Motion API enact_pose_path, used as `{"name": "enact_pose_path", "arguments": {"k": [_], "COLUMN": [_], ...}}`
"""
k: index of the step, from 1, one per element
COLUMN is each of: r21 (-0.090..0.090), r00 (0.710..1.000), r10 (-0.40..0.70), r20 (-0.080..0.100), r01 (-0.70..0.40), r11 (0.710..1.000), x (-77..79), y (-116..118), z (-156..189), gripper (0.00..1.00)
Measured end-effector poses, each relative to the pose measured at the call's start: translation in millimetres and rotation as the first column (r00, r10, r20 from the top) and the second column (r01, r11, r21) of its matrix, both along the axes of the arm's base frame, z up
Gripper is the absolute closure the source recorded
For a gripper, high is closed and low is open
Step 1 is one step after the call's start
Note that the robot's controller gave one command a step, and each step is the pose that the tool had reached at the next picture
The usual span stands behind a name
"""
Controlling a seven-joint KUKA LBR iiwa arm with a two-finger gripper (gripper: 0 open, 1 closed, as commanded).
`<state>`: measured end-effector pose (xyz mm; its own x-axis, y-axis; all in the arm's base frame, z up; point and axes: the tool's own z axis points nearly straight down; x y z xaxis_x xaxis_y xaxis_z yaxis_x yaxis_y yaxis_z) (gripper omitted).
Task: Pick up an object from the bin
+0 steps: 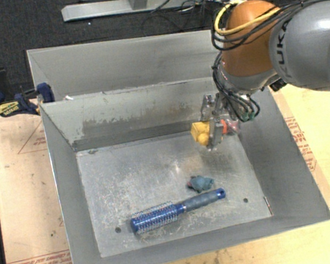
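— Noting position first: where is the gripper point(215, 132)?
— Right of centre in the upper half of the frame, low by the foot of the bin's point(66, 175) far wall. It hangs under the orange cover point(250, 40).
— What is it at?
— A small yellow lump point(200, 132) touches its left side. Whether the pincer is apart, together or clamped on that lump cannot be told.
— Other contents?
— A blue hairbrush point(177, 210) lies flat along the lower floor, with a small grey-blue lump point(201, 183) just above its handle. Both are well apart from the gripper.
— Assessment?
— The yellow lump is probably the pick, since the downward pose suits a grasp from above. The far wall may crowd it.
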<state>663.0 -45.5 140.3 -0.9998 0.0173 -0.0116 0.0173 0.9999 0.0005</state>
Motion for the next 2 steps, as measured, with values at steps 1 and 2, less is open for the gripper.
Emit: {"name": "enact_pose_path", "arguments": {"k": [1,2], "r21": [0.0,0.0], "r00": [1.0,1.0], "r10": [0.0,0.0], "r20": [-0.006,-0.002], "r01": [0.0,0.0], "r11": [1.0,1.0], "x": [1.0,2.9], "y": [0.3,0.3], "z": [10.7,60.0], "gripper": [1.0,1.0]}}
